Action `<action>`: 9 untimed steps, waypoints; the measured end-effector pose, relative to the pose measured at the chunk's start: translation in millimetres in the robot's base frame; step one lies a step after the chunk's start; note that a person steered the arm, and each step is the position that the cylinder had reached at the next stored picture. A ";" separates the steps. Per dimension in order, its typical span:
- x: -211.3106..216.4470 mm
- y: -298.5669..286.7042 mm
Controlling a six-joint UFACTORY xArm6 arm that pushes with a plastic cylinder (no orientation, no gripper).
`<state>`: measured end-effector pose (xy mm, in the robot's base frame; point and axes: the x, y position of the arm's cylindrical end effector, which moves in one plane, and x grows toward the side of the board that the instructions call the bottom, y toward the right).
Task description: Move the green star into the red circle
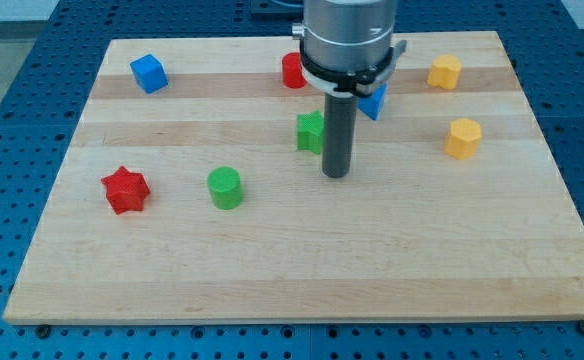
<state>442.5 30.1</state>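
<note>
The green star point(309, 132) lies near the board's middle, partly hidden behind my rod. The red circle point(292, 70) is a red cylinder at the view's top, just above the star, partly hidden by the arm's body. My tip point(336, 174) rests on the board just right of and slightly below the green star, close to it or touching it.
A blue block point(374, 101) sits right of the rod, partly hidden. A blue cube point(148, 73) is at the top left. Two yellow blocks point(445, 72) point(462, 138) are at the right. A red star point(125, 190) and a green cylinder point(225, 187) lie at the left.
</note>
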 end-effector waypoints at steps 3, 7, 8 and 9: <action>-140.6 -11.1; -37.7 -53.8; -54.1 -54.9; -117.5 -51.3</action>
<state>324.9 -21.2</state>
